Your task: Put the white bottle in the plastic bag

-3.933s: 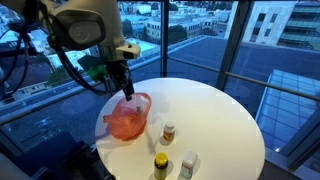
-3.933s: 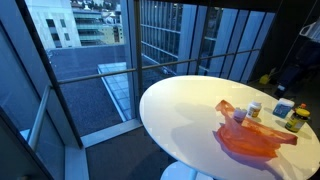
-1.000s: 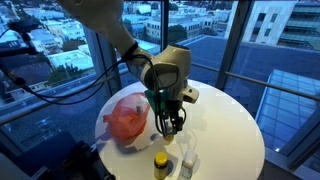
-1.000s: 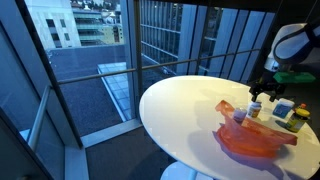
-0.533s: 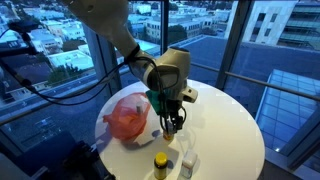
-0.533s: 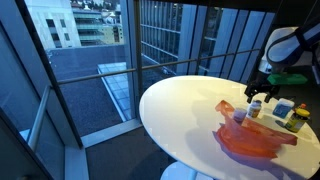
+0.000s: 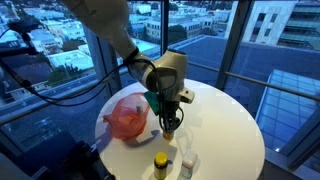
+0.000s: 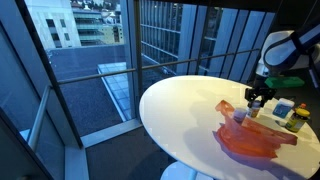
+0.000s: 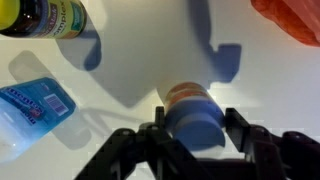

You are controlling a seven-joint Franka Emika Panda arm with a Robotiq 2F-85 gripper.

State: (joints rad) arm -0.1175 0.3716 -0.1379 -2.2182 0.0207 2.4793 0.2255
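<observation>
Straddling the upright white bottle [image 9: 190, 112] from directly above on the round table [image 7: 228, 115], the gripper [image 7: 171, 126] has its jaws closing on the cap, the orange plastic bag [image 7: 125, 118] lying just left.

The round white desk [image 7: 225, 125] carries a red plastic bag [image 7: 125, 117] at nine o'clock, a white bottle [image 9: 190, 112] near centre, and a yellow-capped bottle [image 7: 160, 163] beside a clear container [image 7: 187, 162] at six.

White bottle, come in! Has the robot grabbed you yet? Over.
Not yet. Gripper closing on white bottle. Bottle upright on table. Plastic bag beside it, nothing between.
</observation>
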